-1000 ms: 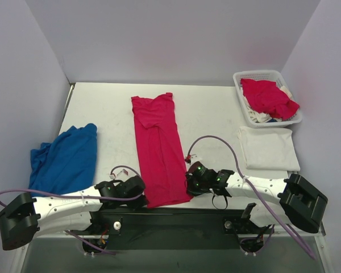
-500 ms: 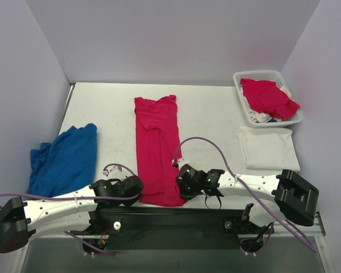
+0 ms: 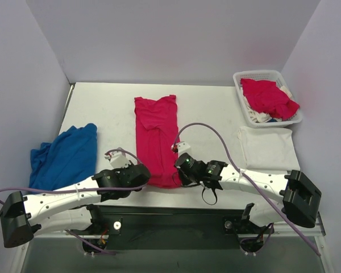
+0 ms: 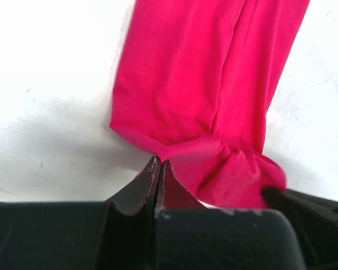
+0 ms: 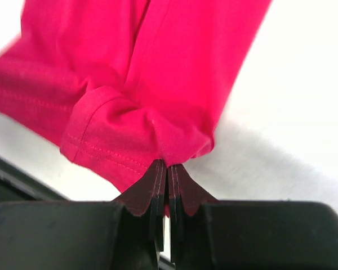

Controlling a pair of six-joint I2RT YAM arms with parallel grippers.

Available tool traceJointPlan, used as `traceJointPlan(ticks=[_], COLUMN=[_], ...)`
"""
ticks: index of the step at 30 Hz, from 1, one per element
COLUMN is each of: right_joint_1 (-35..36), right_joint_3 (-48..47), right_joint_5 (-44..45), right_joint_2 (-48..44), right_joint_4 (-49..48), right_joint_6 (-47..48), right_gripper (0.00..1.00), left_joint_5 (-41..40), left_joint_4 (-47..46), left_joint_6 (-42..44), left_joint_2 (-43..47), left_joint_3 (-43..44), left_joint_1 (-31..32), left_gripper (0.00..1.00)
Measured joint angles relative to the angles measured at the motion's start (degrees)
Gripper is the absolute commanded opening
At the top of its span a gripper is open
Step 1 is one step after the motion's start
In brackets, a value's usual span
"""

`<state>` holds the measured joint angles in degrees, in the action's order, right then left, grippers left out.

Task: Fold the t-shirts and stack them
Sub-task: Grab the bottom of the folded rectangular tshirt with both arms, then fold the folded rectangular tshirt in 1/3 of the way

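A bright pinkish-red t-shirt [image 3: 156, 131], folded into a long narrow strip, lies in the middle of the table. Its near end is lifted and bunched. My left gripper [image 3: 148, 177] is shut on the near left corner of that hem; in the left wrist view the gripper [image 4: 159, 163] pinches the red cloth [image 4: 203, 73]. My right gripper [image 3: 179, 170] is shut on the near right corner; in the right wrist view the gripper [image 5: 168, 164] holds the stitched hem of the shirt [image 5: 141, 73]. A folded white t-shirt [image 3: 268, 148] lies flat at the right.
A white lattice basket [image 3: 256, 73] stands at the back right, with another red shirt [image 3: 267, 96] heaped in it over some white cloth. A crumpled blue cloth [image 3: 65, 156] lies at the left edge. Grey walls close in the table on three sides.
Both grippers have moved away from the near edge toward the table's middle, drawing the shirt's near hem with them. The strip now looks shorter at its near end.
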<state>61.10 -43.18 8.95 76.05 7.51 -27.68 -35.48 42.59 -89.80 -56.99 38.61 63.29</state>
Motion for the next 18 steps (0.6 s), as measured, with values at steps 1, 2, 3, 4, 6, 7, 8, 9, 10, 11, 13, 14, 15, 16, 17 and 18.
traceJointPlan(ticks=[1,2,3,4,6,7,8,9,10,11,13,14,15,16,17,18], right_joint_1=[-0.8,-1.6,-2.6,-3.5,-5.8,-6.8,-7.8,-8.6,-9.3,-10.1,-11.5,-11.8,-12.3,-12.9,-13.5,-14.2], right_joint_3=[-1.0,-1.9,-2.9,-3.9,-5.9,-6.9,-7.8,-8.6,-9.5,-10.3,-11.8,-12.3,-13.0,-14.0,-14.9,-15.7], right_joint_5=[0.7,1.3,1.7,2.1,2.6,2.7,2.8,2.8,2.8,2.8,2.2,2.1,1.7,1.3,1.0,0.5], right_joint_2=[0.0,0.0,0.0,0.0,0.2,0.7,1.2,1.7,2.5,3.4,5.5,6.3,7.4,8.8,10.1,11.3], right_joint_4=[0.0,0.0,0.0,0.0,-0.2,-0.3,-0.6,-0.9,-1.2,-1.5,-2.5,-2.8,-3.2,-3.6,-3.9,-4.2], right_joint_6=[0.6,1.2,1.7,2.4,3.8,4.4,5.2,5.7,6.2,6.7,7.5,7.8,8.2,8.5,8.8,8.9], right_gripper=[0.00,0.00,0.00,0.00,0.00,0.00,0.00,0.00,0.00,0.00,0.00,0.00,0.00,0.00,0.00,0.00], left_joint_5=[-0.9,-1.7,-2.5,-3.3,-4.5,-5.0,-5.7,-6.3,-6.5,-6.5,-6.0,-5.5,-4.5,-3.7,-2.9,-1.7], left_joint_4=[0.2,0.4,0.5,0.6,0.6,0.7,0.5,0.2,-0.7,-1.6,-5.0,-7.1,-9.3,-11.5,-13.6,-15.6], left_joint_6=[0.4,0.8,1.2,1.7,2.8,3.5,4.5,5.6,7.0,8.5,12.3,14.5,16.9,18.9,21.1,23.4], left_joint_2=[-0.4,-0.8,-1.3,-1.7,-2.8,-3.0,-3.7,-4.1,-4.3,-4.5,-5.3,-6.0,-7.0,-8.4,-10.1,-12.3], left_joint_3=[0.6,1.1,1.7,2.1,3.2,3.7,4.2,4.5,4.6,4.6,4.4,4.2,4.2,4.2,4.3,4.4], left_joint_1=[0.0,0.0,-0.1,-0.4,-1.3,-1.8,-3.6,-5.0,-6.6,-8.5,-12.6,-14.7,-16.7,-18.5,-20.0,-21.8], left_gripper=[0.00,0.00,0.00,0.00,0.00,0.00,0.00,0.00,0.00,0.00,0.00,0.00,0.00,0.00,0.00,0.00])
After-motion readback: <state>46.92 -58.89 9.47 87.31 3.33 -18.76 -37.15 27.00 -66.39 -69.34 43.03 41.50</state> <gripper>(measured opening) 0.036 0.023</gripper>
